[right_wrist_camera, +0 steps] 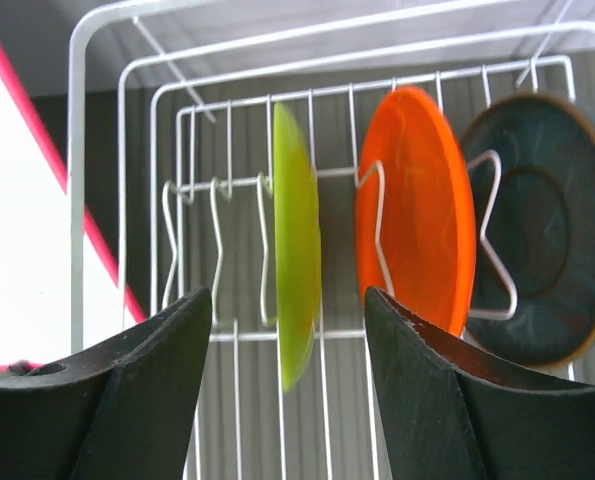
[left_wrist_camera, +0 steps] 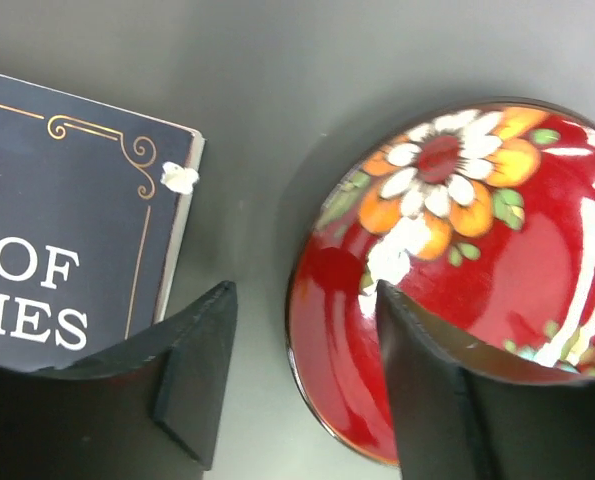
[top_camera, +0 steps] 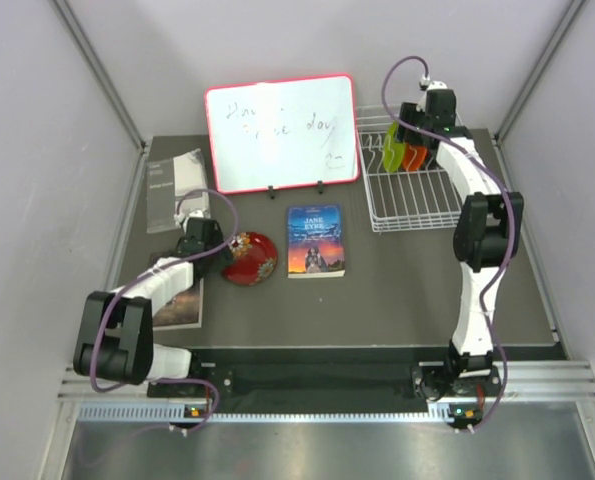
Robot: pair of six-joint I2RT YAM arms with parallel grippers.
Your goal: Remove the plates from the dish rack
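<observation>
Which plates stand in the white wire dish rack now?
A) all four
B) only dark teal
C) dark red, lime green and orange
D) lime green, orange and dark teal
D: the lime green plate, orange plate and dark teal plate stand upright in the dish rack, while the dark red plate lies on the table.

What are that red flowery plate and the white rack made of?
Red plate: probably glazed ceramic or glossy melamine; sharp light streaks cross its painted flowers. Dish rack: thin wire, likely white-coated metal; smooth, uniformly white rods.
</observation>
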